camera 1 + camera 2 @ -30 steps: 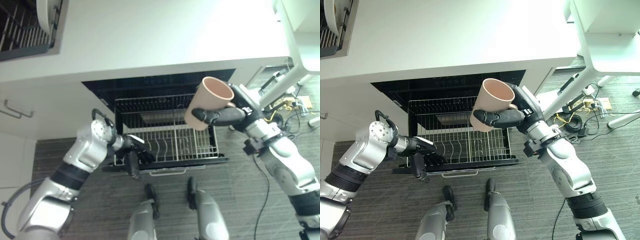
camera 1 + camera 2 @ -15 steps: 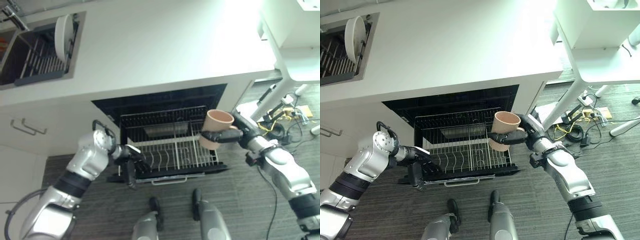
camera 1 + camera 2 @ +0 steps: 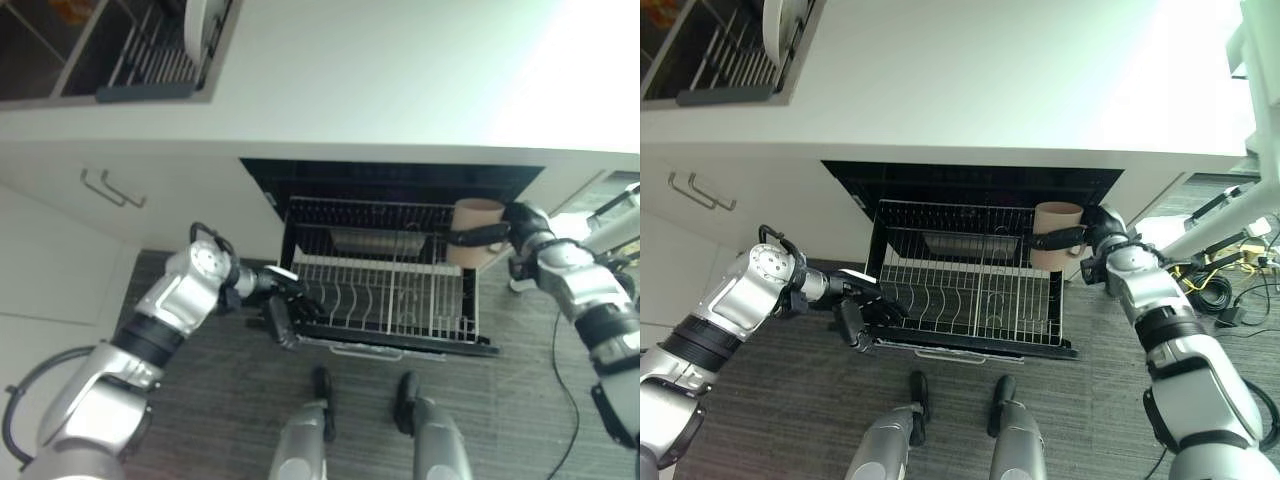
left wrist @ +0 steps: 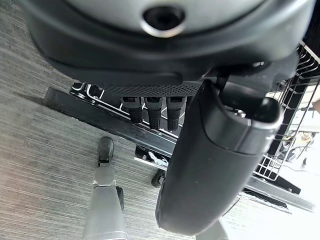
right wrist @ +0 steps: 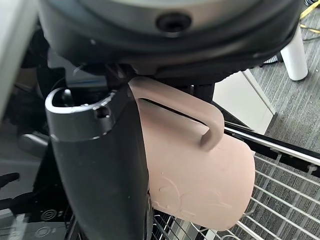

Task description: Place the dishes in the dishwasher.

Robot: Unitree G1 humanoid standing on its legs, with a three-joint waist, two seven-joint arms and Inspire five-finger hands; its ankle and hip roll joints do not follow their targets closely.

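Mug (image 3: 1055, 231): lowered since earlier, now over rack's right rear corner.
Right hand (image 3: 1095, 230): curled round mug.
Left hand (image 3: 862, 308): fingers hooked on dishwasher rack (image 3: 970, 290) front-left edge.
Surroundings: counter (image 3: 970, 80) overhangs dishwasher.

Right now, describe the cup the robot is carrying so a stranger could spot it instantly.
Under the white counter the dishwasher's wire rack is pulled out. At the rack's far right corner, the right hand grips a mug. It is the only pinkish-beige item among black and metal wires, and it has a loop handle.
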